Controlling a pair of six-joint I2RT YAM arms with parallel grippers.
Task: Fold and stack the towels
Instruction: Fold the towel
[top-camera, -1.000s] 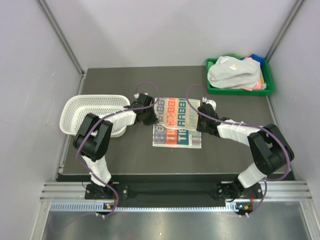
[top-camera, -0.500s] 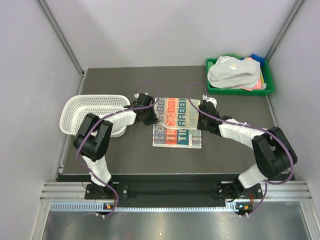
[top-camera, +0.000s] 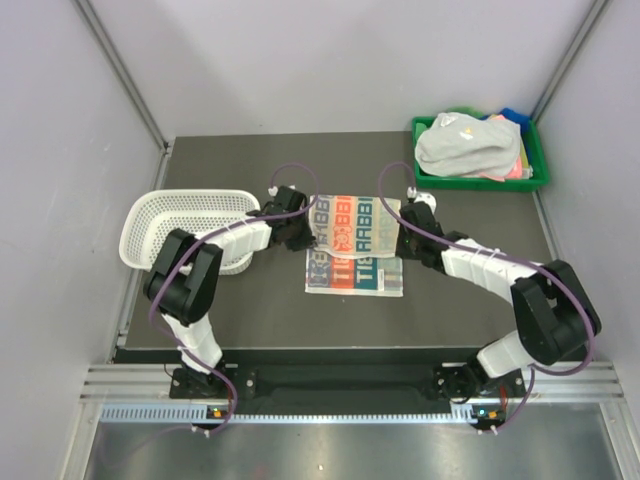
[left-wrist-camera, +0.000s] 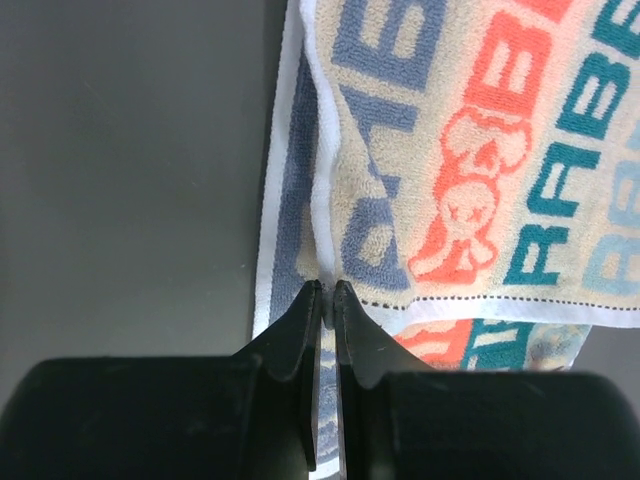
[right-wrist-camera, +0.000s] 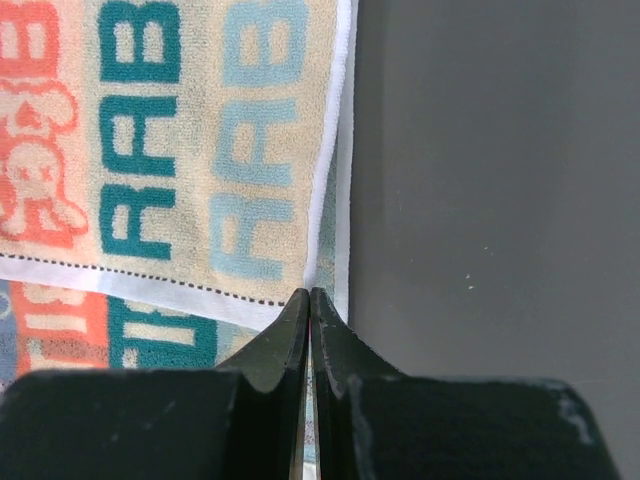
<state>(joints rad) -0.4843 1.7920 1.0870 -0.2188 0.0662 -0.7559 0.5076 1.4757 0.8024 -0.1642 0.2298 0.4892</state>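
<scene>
Right elbow (top-camera: 545, 312) swung outward. Left fingers (left-wrist-camera: 290, 340), right fingers (right-wrist-camera: 280, 345) both pinch 1 lettered towel (top-camera: 355, 255); perhaps 4 towels (top-camera: 455, 150) in tray (top-camera: 470, 184).

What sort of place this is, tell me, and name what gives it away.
Probably a robot lab cell, not a home: plain panel walls box in a dark table, two arms are bolted to a metal rail, and towels wait in a green tray.

**Q:** What surrounds the dark grey tabletop (top-camera: 270, 320)?

**A:** Pale, evenly lit walls (top-camera: 330, 60) stand behind it and on both sides, with slanting metal posts (top-camera: 120, 70) at its rear corners. An aluminium rail (top-camera: 340, 382) lines its near edge, and a steel sheet (top-camera: 350, 450) lies beyond that.
</scene>
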